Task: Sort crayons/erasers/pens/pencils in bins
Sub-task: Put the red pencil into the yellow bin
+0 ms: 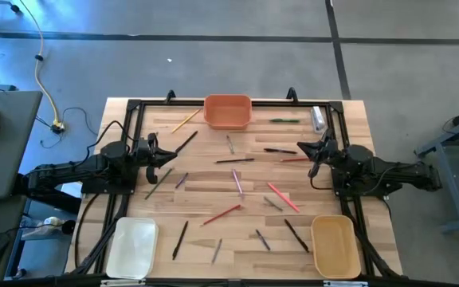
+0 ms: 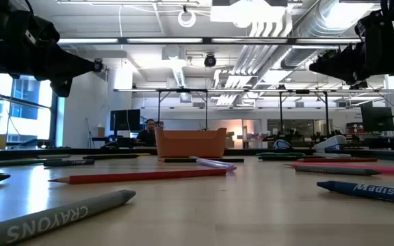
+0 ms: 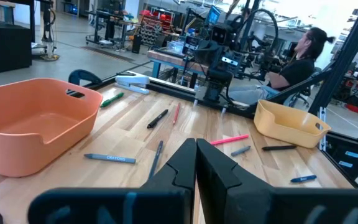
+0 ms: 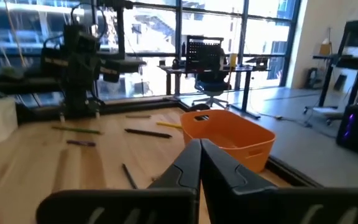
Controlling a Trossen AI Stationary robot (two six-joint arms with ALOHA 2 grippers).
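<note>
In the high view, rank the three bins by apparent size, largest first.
1. white bin and tan-yellow bin: look about alike, too close to rank.
2. orange bin: looks somewhat smaller, though partly because it lies crosswise.

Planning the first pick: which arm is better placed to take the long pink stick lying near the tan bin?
Right. The pink stick lies just in front of the right gripper, near the tan bin; the left gripper sits across the table, jaws shut.
</note>
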